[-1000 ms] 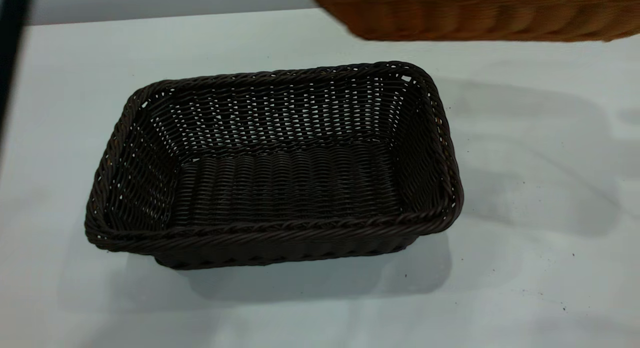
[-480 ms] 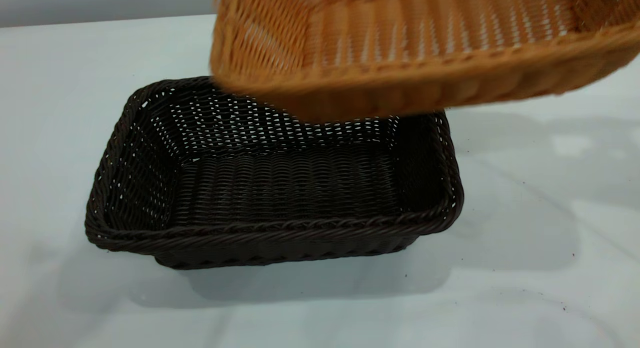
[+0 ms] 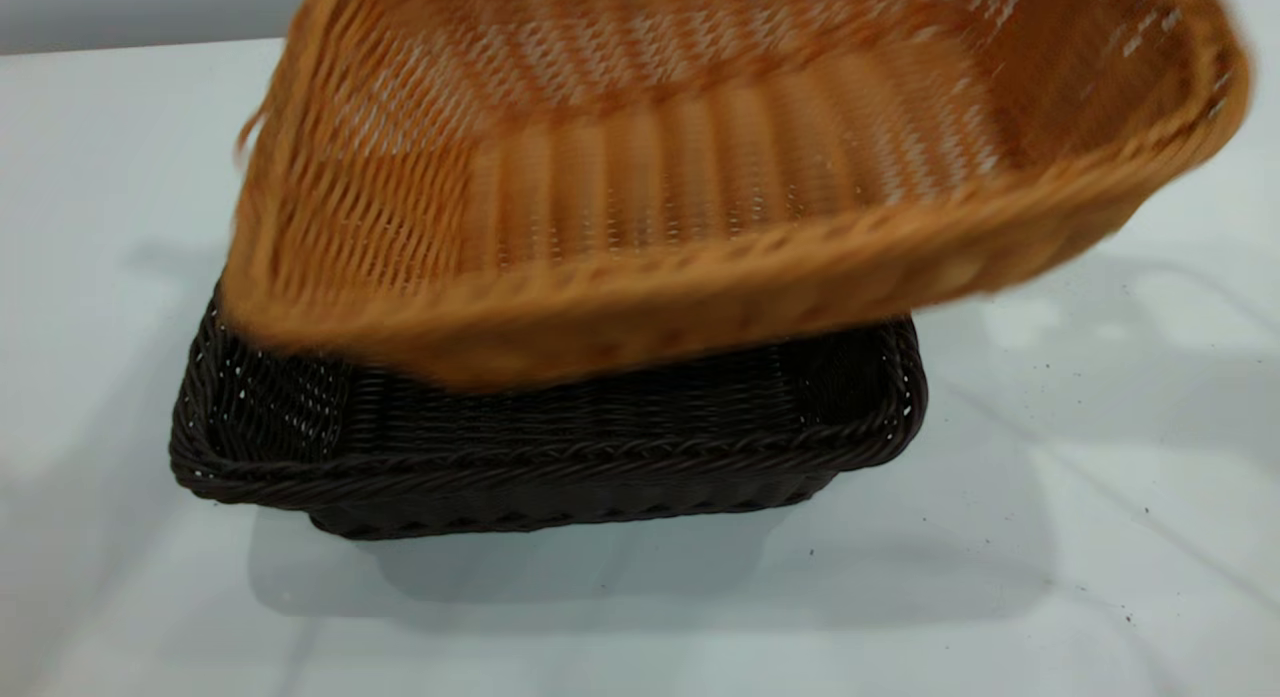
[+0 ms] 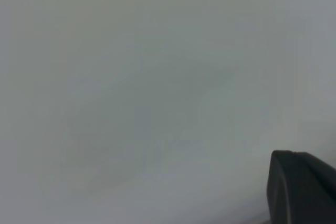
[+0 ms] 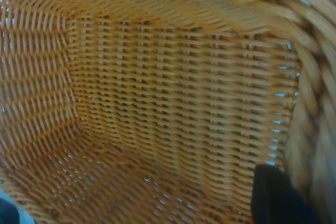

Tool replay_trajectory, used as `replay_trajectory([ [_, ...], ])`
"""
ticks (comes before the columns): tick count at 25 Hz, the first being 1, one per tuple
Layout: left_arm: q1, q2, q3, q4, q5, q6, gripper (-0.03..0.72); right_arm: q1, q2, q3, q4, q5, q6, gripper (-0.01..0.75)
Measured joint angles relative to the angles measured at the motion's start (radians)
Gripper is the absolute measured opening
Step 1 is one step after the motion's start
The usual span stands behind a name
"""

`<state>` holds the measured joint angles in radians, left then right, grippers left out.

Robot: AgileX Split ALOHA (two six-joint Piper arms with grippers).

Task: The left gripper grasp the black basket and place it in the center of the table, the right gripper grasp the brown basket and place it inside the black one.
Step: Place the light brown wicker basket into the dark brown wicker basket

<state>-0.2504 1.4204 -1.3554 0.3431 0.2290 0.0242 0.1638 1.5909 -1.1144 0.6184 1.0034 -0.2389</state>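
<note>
Brown basket tilted over black basket

Dark brown-black rectangular woven wicker basket (image 3: pixel 560 447) sits flat on the plain white speckled tabletop (image 3: pixel 1100 537), roughly mid-view. Orange-tan rectangular woven wicker basket (image 3: pixel 700 177) is above it, tilted, left end dipping low to the black basket's left rim, right end raised well over the tabletop; touching or not, cannot tell. Right wrist view: the basket's inside fills the picture, one dark finger (image 5: pixel 275 198) of the right gripper against the inner wall by the braided rim; other finger hidden, so clenched or released cannot tell. Left wrist view: only blank grey surface and a dark piece of the left gripper at the corner; grip state cannot tell.
</note>
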Motion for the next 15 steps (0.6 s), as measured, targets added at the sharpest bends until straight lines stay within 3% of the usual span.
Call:
replay_trajectory([
  [5,-0.001,0.044,0.001,0.003,-0.043,0.001,-0.001,0.055,0.056,0.000,0.009,-0.026,0.016,0.115],
  [15,-0.001,0.078,0.001,0.005,-0.129,0.002,-0.001,0.057,0.141,0.000,0.091,-0.079,0.016,0.115],
])
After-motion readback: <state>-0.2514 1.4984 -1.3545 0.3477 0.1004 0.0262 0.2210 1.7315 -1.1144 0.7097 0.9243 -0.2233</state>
